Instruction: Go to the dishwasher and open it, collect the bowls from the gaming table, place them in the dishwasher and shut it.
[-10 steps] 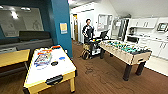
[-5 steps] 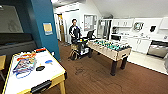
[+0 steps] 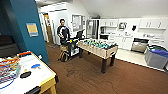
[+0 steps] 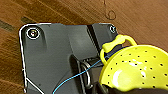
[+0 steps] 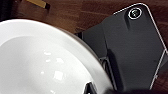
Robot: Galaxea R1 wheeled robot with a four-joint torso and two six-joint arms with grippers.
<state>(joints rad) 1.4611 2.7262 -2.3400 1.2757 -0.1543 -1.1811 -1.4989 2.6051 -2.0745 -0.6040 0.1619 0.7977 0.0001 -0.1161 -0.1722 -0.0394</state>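
The gaming table (image 3: pixel 47 79), yellow-sided with a white top, stands at the lower left of the head view. On it lie a black mallet (image 3: pixel 25 74) and a blue mallet (image 3: pixel 35 66). The dishwasher (image 3: pixel 139 45), steel-fronted, sits closed under the far kitchen counter. In the left wrist view a yellow perforated bowl (image 4: pixel 136 68) with a handle hangs above the wooden floor, my left gripper (image 4: pixel 117 87) shut on its rim. In the right wrist view a large white bowl (image 5: pixel 45 62) hangs over the floor, with my right gripper (image 5: pixel 91 88) shut on its edge.
A foosball table (image 3: pixel 98 48) stands mid-room on brown wooden floor (image 3: pixel 100 77). Behind it are a person (image 3: pixel 63 31) and a cart (image 3: pixel 72 46). A teal wall (image 3: pixel 27 30) rises at the left. Grey and blue bins (image 3: pixel 156 56) stand at the right, with colourful sheets (image 3: pixel 8 68) on the gaming table.
The whole head view has shifted: the camera turned right, so the gaming table slid leftward and more of the kitchen came into view.
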